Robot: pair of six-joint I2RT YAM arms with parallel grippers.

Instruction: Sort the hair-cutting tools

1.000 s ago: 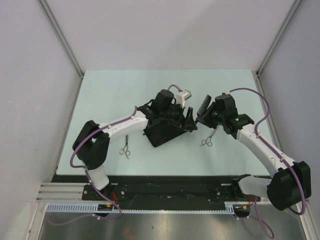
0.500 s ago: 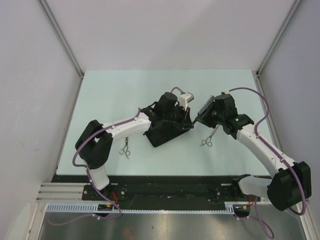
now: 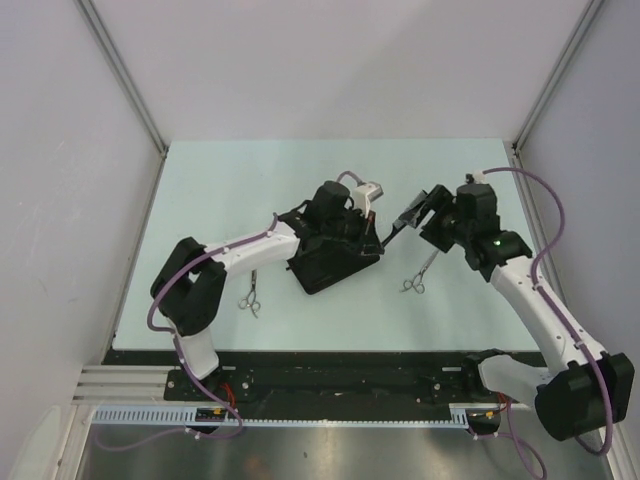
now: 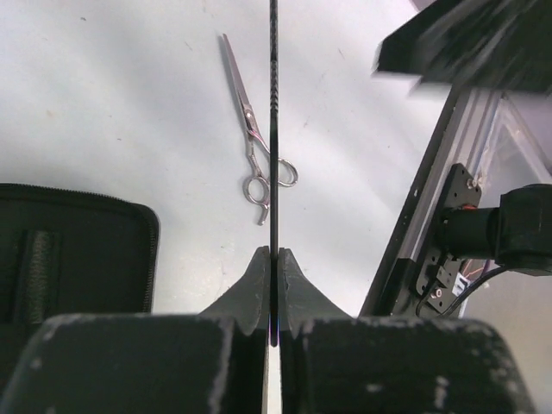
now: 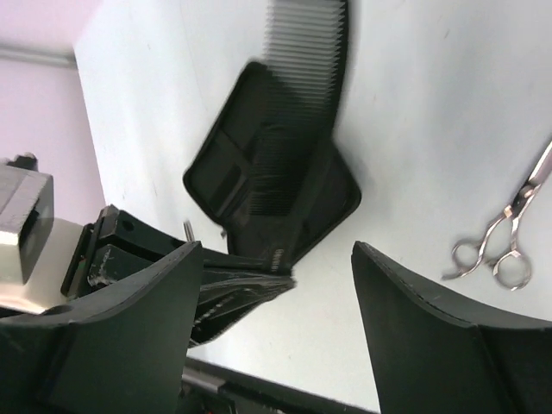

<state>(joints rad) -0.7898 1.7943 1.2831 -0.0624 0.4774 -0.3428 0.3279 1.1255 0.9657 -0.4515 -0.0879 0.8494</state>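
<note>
1. I see the long black toothed comb [image 5: 304, 69] held off the pale green table top [image 3: 225, 190], in the space between the two arms, just right of the flat black zipped fabric case [image 3: 325, 268].
2. The left gripper [image 4: 273, 259] is clamped on one end of this comb. In the left wrist view both fingers press flat against it and the comb runs straight out from them, seen edge-on as a thin line.
3. The right gripper [image 3: 430, 205] sits at the comb's far, toothed end. Its fingers [image 5: 129, 319] are spread wide apart. I cannot tell whether either finger touches the comb.
4. One pair of slim silver metal scissors with ring handles [image 3: 416, 278] lies flat on the table near the right arm, to the right of the case and apart from it. In the left wrist view it is crossed by the comb's line.
5. A second pair of silver ring-handled scissors [image 3: 250, 297] lies flat on the table to the left of the case, near the left arm's forearm.
6. The case lies open on the table under the left wrist, its inner pockets visible in the right wrist view.
</note>
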